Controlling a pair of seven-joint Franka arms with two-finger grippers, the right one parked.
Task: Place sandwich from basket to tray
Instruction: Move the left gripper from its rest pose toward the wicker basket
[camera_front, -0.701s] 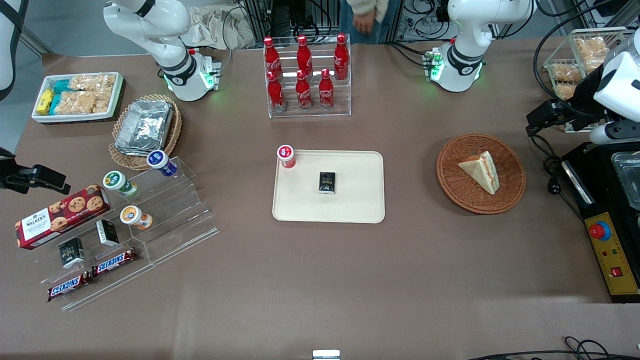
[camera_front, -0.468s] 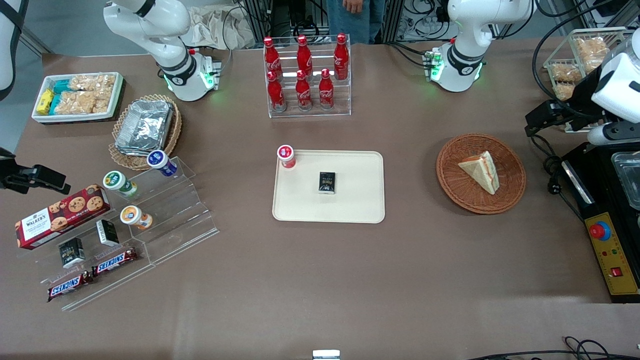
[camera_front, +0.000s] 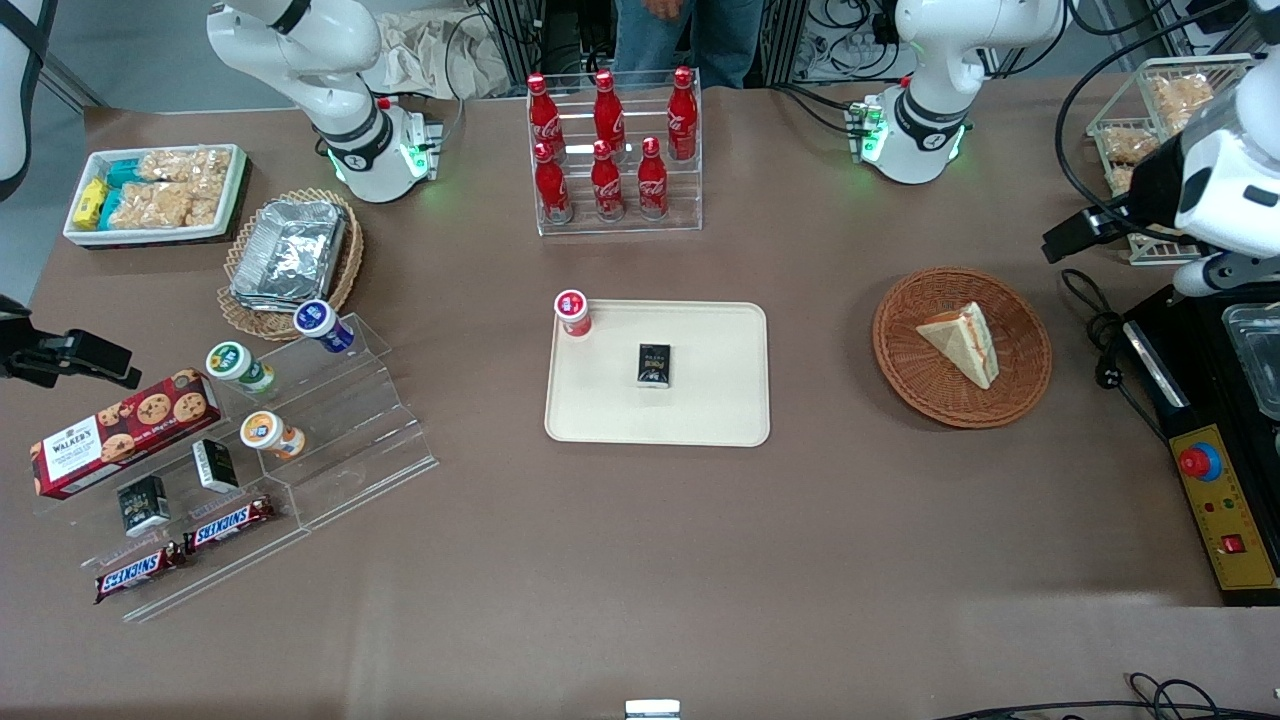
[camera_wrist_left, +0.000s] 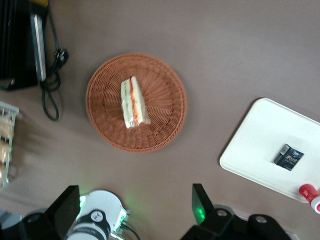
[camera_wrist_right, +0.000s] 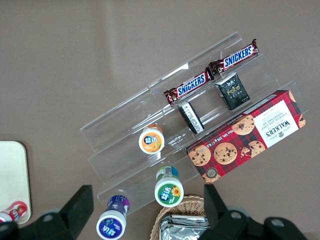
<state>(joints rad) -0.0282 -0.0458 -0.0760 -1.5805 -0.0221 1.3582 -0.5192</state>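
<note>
Now: sandwich (camera_front: 962, 343) in basket (camera_front: 905, 355), untouched; fingers (camera_wrist_left: 131, 207) apart, high above, w/ nothing held; tray (camera_front: 720, 410) nearby

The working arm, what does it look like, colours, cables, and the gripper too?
The working arm has glossy white rounded shells with black joint sections and a black cable looping alongside it. Its white base glows green at the ring. The gripper, high over the table beside the basket toward the working arm's end, has two black wedge-shaped fingers, spread apart, one lit with a green glow.
</note>
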